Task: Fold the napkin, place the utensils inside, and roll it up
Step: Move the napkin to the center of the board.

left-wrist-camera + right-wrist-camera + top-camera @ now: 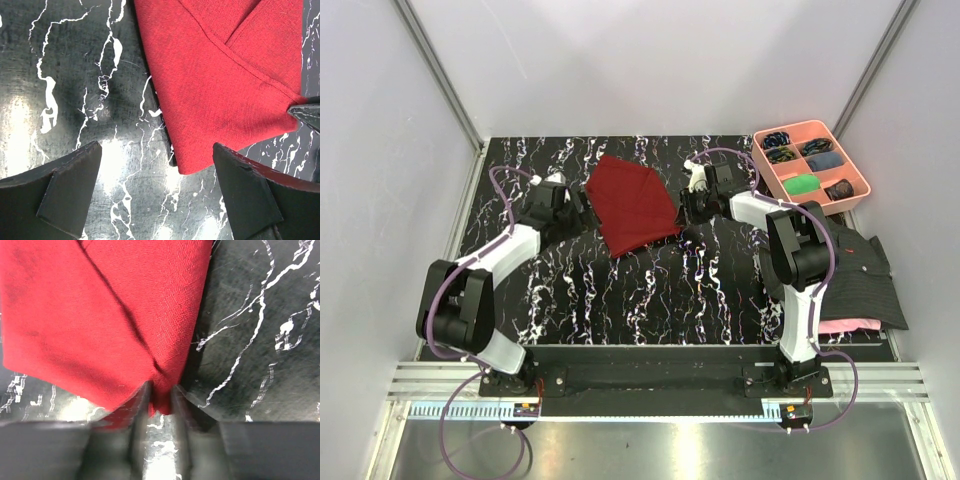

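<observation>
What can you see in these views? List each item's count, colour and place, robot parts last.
table: one, black with white veins, under everything
napkin: one, dark red, folded, far centre of table
tray: one, pink, compartmented, far right corner
small items: several, dark, blue, one green, in the tray
shirt: one, dark striped, table's right edge
cloth: one, pink, under the shirt's near edge
left arm: one, white and black, jaws open beside the napkin
right arm: one, white and black, jaws shut on a napkin corner

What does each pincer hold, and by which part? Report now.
Right pincer grips the napkin by one corner tip. Left pincer is open, holding nothing.
</observation>
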Available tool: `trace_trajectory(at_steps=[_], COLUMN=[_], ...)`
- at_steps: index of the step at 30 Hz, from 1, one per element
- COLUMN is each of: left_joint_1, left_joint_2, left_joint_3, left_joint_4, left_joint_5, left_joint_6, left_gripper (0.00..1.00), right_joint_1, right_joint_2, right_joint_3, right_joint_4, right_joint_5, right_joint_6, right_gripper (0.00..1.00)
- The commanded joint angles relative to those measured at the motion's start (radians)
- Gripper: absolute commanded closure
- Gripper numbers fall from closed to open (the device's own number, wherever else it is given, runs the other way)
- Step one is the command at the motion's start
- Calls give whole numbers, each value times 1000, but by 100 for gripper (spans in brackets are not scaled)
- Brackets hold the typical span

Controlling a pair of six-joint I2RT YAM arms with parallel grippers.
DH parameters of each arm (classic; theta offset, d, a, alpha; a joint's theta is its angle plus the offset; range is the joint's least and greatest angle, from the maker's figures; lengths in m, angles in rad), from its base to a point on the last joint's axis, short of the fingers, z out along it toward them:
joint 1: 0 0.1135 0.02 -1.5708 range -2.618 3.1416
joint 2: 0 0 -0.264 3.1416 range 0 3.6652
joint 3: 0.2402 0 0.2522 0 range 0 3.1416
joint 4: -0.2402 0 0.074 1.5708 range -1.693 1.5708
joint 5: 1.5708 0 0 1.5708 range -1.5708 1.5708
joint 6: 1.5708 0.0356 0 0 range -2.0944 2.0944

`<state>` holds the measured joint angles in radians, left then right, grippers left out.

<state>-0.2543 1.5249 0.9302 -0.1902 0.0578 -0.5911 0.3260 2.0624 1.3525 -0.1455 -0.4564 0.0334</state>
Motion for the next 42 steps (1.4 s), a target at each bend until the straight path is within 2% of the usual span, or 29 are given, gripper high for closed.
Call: trace_trajectory(at_steps=[1,7,16,22,31,34,35,37,38,42], left_joint_1=[9,10,10,10,7,4,3,-2,0,-3], left_joint_2=[-65,-97,-146,-193,-238,-204,-194,-160,-149,-140], left_joint_3=[-17,-44,-151,-269,-464,-504,-505,-507,-510,-510], left_joint_4=[29,26,78,161,392,484,495,517,537,546], left_joint_5=[17,16,72,157,324,356,362,381,385,381], left_joint_6=[20,24,-4,-27,-81,-105,-114,-127,-137,-150], left_gripper=[4,4,4,5,21,27,28,30,31,32], right_joint_1=[-7,-5,11,74,197,196,196,196,196,196], right_joint_2=[-8,-48,-183,-382,-646,-718,-737,-793,-809,-838], right_joint_3=[13,-33,-236,-435,-719,-771,-770,-756,-733,-681], right_joint_4=[7,-34,-74,-94,-68,-81,-94,-155,-178,-238], right_joint_5=[-48,-76,-62,18,134,180,197,249,265,274], right_joint_6=[29,82,227,393,703,723,718,694,683,631], right_gripper=[84,100,100,100,100,76,59,38,32,31])
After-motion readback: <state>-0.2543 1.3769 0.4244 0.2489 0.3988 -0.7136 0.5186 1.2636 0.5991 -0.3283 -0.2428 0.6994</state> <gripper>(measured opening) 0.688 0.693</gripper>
